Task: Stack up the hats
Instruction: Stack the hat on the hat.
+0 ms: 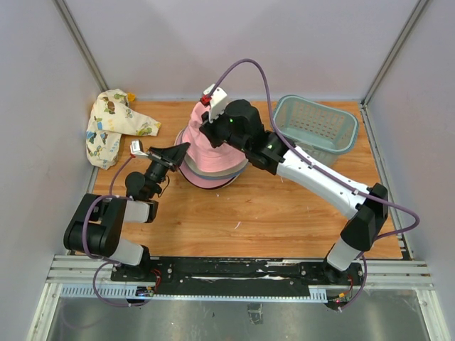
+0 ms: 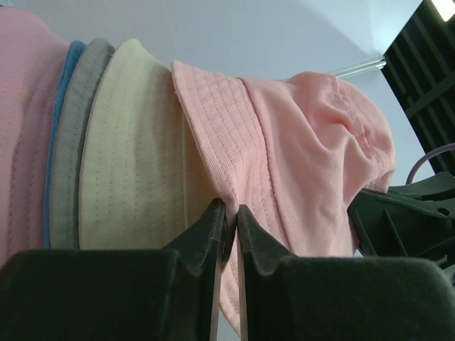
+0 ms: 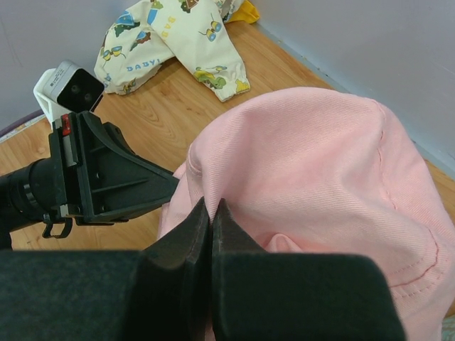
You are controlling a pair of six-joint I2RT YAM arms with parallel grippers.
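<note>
1. You appear to be seating the pink hat (image 3: 320,163) on the stack (image 1: 213,174). It sits on top, mid-table (image 1: 270,220), between the cloth (image 1: 114,128) and the basket (image 1: 316,124).
2. Your left gripper (image 2: 229,213) is pinched on the pink hat's brim at the stack's left side, with the jaws nearly together and the brim edge between them.
3. Your right gripper (image 3: 212,206) is closed tight against the crown. You cannot tell whether any cloth is caught between the tips.
4. To do this well, draw the brim down and slightly outward so it drops over the cream hat (image 2: 128,163) just beneath.
5. Pinch only the pink brim. The cream brim lies right beside the jaws, and catching it would likely drag the stack askew.
6. The crown looks crumpled near the right gripper, so press it straight down rather than sideways.
7. Let go of the brim only once it lies flat.
8. Five hats show in the stack:
   - two pink, counting the bottom pink hat (image 2: 25,128)
   - one cream
   - one grey hat (image 2: 78,142)
   - one blue hat (image 2: 66,71), seen only as a thin edge
9. There is also one basket, one printed cloth and two grippers.
</note>
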